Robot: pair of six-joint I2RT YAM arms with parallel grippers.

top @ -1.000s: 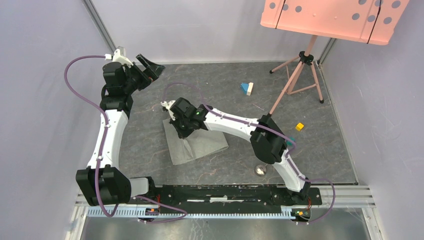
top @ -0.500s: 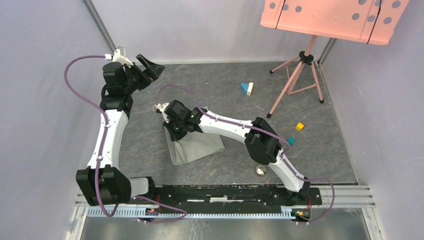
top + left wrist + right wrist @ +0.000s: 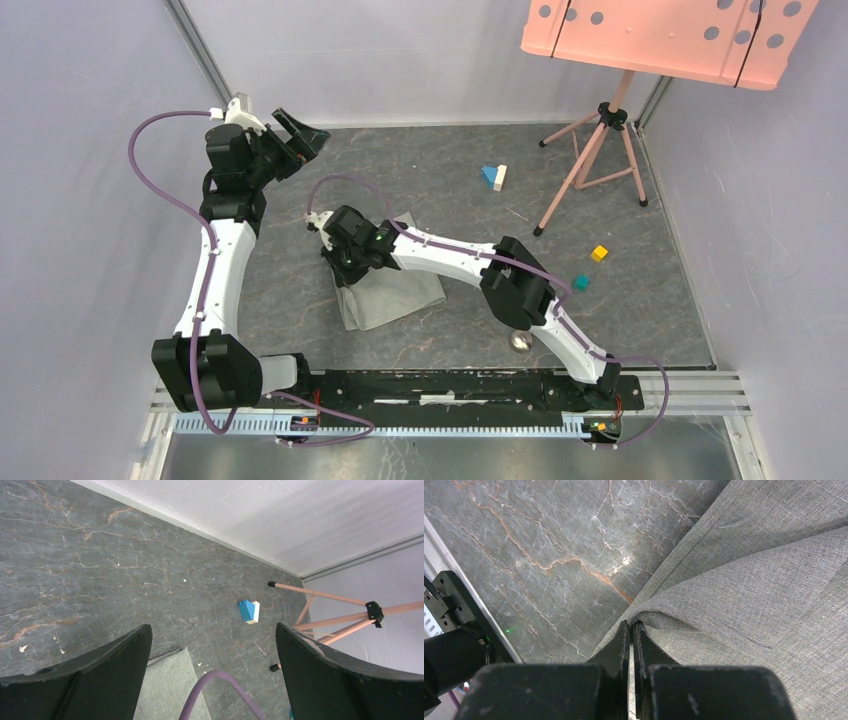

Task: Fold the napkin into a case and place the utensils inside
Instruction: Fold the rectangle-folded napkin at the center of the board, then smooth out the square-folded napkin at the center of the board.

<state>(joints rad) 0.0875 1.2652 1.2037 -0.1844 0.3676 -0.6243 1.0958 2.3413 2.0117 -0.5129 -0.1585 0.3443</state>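
Note:
The light grey napkin [image 3: 400,290] lies partly folded at the table's middle left, one layer over another. My right gripper [image 3: 631,626] is shut on a pinched fold of the napkin's [image 3: 744,580] edge, near the cloth's left side; in the top view its wrist [image 3: 350,242] hides the fingertips. My left gripper [image 3: 300,135] is open and empty, raised at the back left; in its own view [image 3: 212,630] the napkin's corner [image 3: 170,685] shows below between the fingers. A shiny round spoon bowl [image 3: 520,341] shows by the right arm's near link. The fork is out of view.
A blue and white block [image 3: 494,177] lies at the back centre and shows in the left wrist view [image 3: 248,611]. A yellow block [image 3: 599,253] and a teal block [image 3: 580,283] lie right. A pink tripod stand [image 3: 590,160] stands back right. A purple cable [image 3: 220,690] crosses the left wrist view.
My right gripper has moved left and a little toward the front, still shut on the napkin's edge, pulling the cloth with it. The left arm has not moved.

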